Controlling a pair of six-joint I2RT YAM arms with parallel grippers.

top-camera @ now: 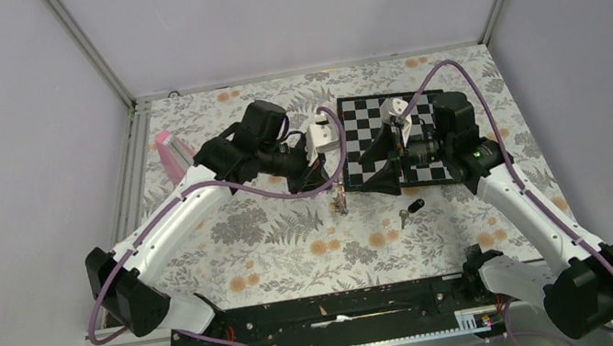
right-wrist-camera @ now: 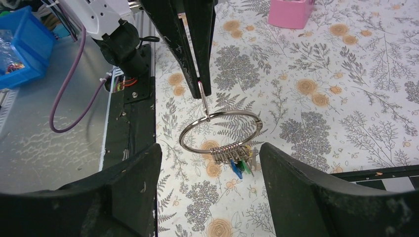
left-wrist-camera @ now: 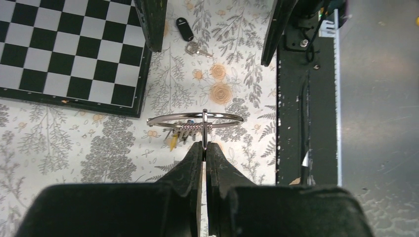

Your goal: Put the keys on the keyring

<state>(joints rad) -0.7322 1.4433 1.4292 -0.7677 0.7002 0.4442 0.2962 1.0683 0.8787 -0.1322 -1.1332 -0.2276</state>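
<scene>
We see the keyring (right-wrist-camera: 225, 149) hanging above the flowered table (top-camera: 296, 249), just off the near left corner of the one chessboard (top-camera: 399, 135). The left gripper (left-wrist-camera: 204, 148) is closed tight on a small link ring (right-wrist-camera: 202, 96), and the rest of the bunch hangs from that link.

There is one large ring (left-wrist-camera: 222, 115). In the left wrist view it shows edge-on, its long line running straight across the picture. In the right wrist view it opens as a wide oval facing the right gripper (right-wrist-camera: 210, 148). A tight row of small rings is threaded on its lower arc; we cannot count them. Below them dangle the tags (right-wrist-camera: 239, 167): we make out one blue, one green and one yellow. They hang clear of the table.

The right gripper stands spread wide with nothing in it. Its two fingers (right-wrist-camera: 128, 197) flank the ring without touching it.

We see one loose key and a black fob. They lie together on the table just near of the chessboard's front edge, apart from the keyring and to its right in the top view. The silver key (left-wrist-camera: 195, 48) points its blade toward the arms' bases. The black fob (left-wrist-camera: 184, 28) lies just beside it.

One pink box (top-camera: 172, 152) sits at the far left of the table.
</scene>
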